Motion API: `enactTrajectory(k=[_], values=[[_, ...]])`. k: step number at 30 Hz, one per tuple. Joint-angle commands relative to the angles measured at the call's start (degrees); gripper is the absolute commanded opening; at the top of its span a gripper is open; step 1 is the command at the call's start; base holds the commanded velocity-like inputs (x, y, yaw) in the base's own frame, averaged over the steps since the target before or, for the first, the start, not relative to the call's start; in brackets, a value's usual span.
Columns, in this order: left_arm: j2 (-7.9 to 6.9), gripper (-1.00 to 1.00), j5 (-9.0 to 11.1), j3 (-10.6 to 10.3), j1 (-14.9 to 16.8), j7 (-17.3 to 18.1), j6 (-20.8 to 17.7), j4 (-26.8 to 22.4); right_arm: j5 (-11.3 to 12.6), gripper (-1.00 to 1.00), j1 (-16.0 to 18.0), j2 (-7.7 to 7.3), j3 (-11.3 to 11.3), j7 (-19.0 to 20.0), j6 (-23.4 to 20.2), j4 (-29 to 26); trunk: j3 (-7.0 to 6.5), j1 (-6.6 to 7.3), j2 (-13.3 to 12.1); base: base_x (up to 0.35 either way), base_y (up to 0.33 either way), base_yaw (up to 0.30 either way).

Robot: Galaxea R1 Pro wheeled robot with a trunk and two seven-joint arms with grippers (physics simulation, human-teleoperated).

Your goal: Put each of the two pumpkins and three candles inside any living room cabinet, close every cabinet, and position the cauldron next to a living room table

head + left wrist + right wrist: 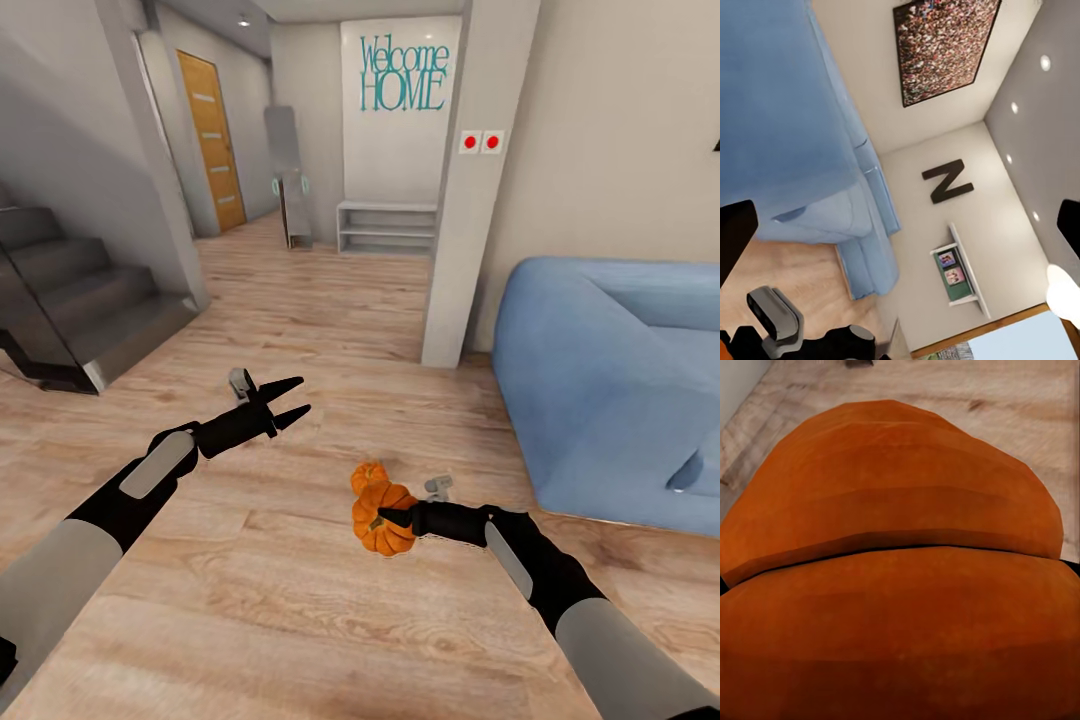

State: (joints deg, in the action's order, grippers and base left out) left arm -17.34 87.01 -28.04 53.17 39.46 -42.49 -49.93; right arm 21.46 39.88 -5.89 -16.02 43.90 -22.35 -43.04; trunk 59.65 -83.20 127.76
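My right gripper [388,518] is shut on an orange ribbed pumpkin [382,540], holding it above the wood floor. The same pumpkin [900,637] crowds the right wrist view, with dark finger edges at both sides. A second, smaller-looking pumpkin [367,476] sits just beyond it; I cannot tell whether they touch. My left gripper [290,398] hangs open and empty to the left, about a forearm's length from the pumpkins. Its fingers [735,234] stand wide apart in the left wrist view. Candles, cabinet, cauldron and table are out of view.
A blue sofa [620,380] fills the right side. A white pillar [470,200] stands ahead beside it. Dark stairs [80,300] rise at the left. A hallway with a low white shelf [388,228] and a wooden door [212,140] lies beyond. Wood floor [300,300] stretches ahead.
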Motion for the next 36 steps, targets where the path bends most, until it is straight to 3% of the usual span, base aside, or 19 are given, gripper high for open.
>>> enactTrajectory(k=[1, 36], values=[[0.01, 1.0, 0.0, 0.0, 0.0, 0.0, 0.0, -0.01, 0.25, -1.0, 0.01, 0.0, 0.03, 0.03, -0.06, -0.03, 0.0, 0.0, 0.0, 0.337, 0.0, 0.0], [-0.02, 1.0, 0.0, 0.0, 0.0, 0.0, -0.02, -0.02, 0.16, -1.0, 0.02, 0.09, -0.06, -0.21, -0.14, -0.02, 0.0, 0.0, 0.0, 0.337, 0.0, 0.0]])
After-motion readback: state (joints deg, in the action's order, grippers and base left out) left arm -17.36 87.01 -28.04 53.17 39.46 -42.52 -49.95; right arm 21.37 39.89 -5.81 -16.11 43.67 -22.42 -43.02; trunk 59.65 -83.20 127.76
